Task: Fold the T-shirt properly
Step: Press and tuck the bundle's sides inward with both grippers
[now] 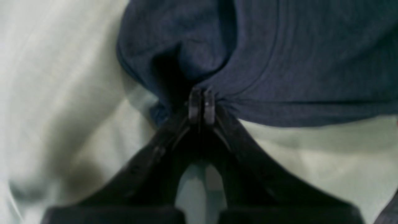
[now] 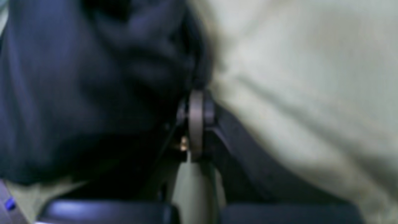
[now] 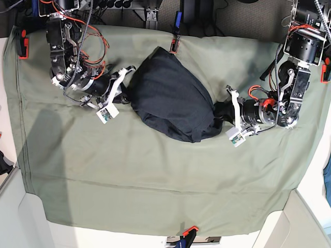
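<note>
Left gripper (image 1: 201, 107) clenched on the hemmed edge of the plain dark navy knit T-shirt (image 3: 170, 95); right gripper (image 2: 196, 124) pinching its opposite end; bunched, rumpled, long axis diagonal from far-left toward near-right, mid-rear on the sage-green cloth sheet (image 3: 155, 175).

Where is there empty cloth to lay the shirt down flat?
The widest bare stretch of the green cloth lies below the T-shirt, running toward the bottom orange clamp. Another bare patch sits at the upper right, between shirt and arm. It is crowded on both sides of the shirt, where the left tool and right tool pinch it.
</note>
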`<state>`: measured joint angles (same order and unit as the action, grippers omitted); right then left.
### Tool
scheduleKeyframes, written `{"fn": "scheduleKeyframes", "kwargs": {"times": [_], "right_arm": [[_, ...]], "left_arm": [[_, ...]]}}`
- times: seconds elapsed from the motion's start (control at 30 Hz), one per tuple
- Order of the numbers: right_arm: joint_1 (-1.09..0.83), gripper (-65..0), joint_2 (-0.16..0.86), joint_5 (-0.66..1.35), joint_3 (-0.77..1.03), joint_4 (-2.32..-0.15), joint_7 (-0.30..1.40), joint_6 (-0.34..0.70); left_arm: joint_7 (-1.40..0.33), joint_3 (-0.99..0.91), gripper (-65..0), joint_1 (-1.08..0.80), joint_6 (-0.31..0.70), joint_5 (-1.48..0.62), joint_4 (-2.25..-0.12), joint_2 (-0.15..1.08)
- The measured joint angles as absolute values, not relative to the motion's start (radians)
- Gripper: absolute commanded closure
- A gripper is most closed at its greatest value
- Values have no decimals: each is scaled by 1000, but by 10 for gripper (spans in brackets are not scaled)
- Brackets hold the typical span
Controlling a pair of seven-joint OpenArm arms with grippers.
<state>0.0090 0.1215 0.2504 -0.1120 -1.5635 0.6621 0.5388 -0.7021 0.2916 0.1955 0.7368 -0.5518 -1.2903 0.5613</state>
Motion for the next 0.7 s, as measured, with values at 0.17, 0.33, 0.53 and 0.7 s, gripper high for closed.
{"fn": "scheduleKeyframes", "kwargs": {"times": [0.17,0.33,0.53,0.7], "right_arm": [[-46,0,115,322,-113,-1659,675,539],[-50,0,81,321,-113,-1667,690,539],[-35,0,80,272,-87,-1667,683,527],[14,0,80,268,14,-1668,676,524]], "left_arm": [[-719,288,0,251,722,-521,-1261,486],[-790,289,0,286,705,-522,-1250,442],[-1025,290,0,274,686,-842,-1262,485],[-1100,297,0,184,689,-959,-1418,603]]}}
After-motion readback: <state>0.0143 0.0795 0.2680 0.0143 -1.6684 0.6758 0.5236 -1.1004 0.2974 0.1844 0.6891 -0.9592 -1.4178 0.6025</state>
